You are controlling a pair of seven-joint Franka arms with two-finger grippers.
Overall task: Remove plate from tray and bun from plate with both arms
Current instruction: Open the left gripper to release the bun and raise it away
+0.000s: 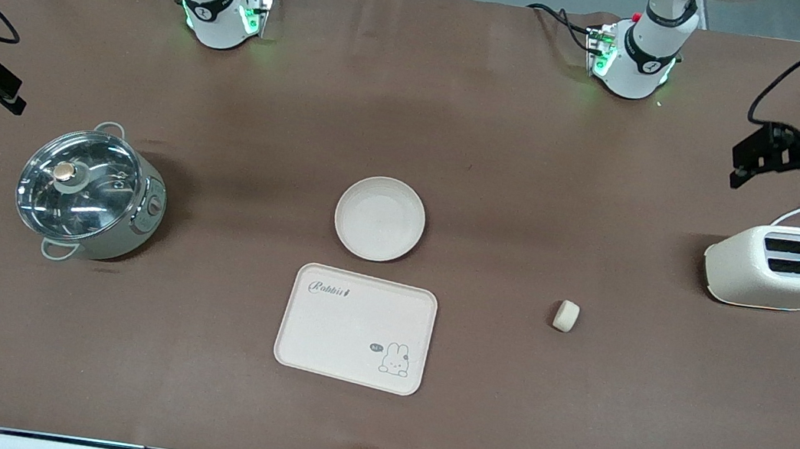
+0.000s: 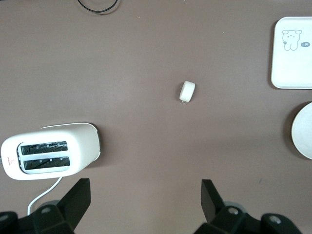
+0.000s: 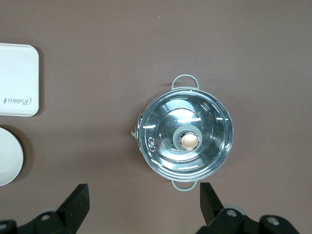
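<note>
Showing task apparently complete: plate point(image 1: 380, 219) on desk point(image 1: 501, 392), just beside tray point(image 1: 355, 328), farther from front camera; bun point(image 1: 566, 316) alone toward left arm's end. Left gripper point(image 2: 146, 201) over toaster point(image 1: 784, 267), spread, empty; right gripper point(image 3: 141, 202) over pot point(image 1: 89, 193), likewise. Next: probably nothing but retreat.

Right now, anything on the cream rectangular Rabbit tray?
Nothing. The cream rectangular Rabbit tray lies bare; the round cream plate sits beside it on the table, the small pale bun apart. Its underside is hidden.
</note>
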